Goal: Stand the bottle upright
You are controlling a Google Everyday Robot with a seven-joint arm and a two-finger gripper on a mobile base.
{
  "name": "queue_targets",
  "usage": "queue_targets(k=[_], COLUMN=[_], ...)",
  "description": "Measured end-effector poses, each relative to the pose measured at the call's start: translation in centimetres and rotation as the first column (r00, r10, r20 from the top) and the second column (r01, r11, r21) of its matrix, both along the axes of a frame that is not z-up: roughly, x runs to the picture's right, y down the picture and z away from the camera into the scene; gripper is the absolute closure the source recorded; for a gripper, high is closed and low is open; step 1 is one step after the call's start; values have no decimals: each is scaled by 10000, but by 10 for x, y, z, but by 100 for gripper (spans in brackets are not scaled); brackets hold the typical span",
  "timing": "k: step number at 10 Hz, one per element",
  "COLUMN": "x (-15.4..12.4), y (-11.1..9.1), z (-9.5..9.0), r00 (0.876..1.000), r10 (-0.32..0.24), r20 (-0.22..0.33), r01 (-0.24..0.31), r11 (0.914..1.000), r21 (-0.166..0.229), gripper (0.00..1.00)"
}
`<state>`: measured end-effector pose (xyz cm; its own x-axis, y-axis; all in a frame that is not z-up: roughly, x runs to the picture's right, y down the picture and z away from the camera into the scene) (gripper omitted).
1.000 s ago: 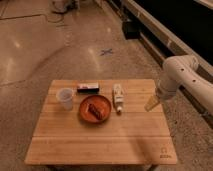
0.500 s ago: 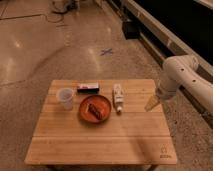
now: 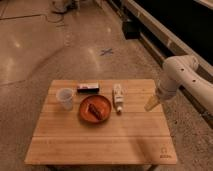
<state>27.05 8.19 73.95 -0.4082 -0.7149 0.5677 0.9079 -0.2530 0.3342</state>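
Watching closely, we see nothing has moved this past second: the bottle [image 3: 118, 97] lies flat on the desk [image 3: 100, 142], just beside the orange plate [image 3: 95, 108], so uprighting hasn't begun. The arm [image 3: 175, 75] hangs bent over the desk's right edge, its claw [image 3: 151, 103] pointing down, seemingly open and empty, apart from the bottle.

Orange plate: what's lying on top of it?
A reddish-brown lump, perhaps food, lies on the orange plate; the plate beneath it is hidden. The pincer hangs over the table near its right edge, well apart.
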Motion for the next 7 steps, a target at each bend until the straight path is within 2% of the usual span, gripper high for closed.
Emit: queue_targets(k=[5,6,7], x=[1,1,-3], y=[0,-3,-6], z=[1,5,11], r00=[9999,9984,9933], r10=[-115,-548,-1081], r20=[10,160,409], r01=[115,544,1060], r11=[9999,9982,9931], r21=[54,246,509], gripper=[20,20,20])
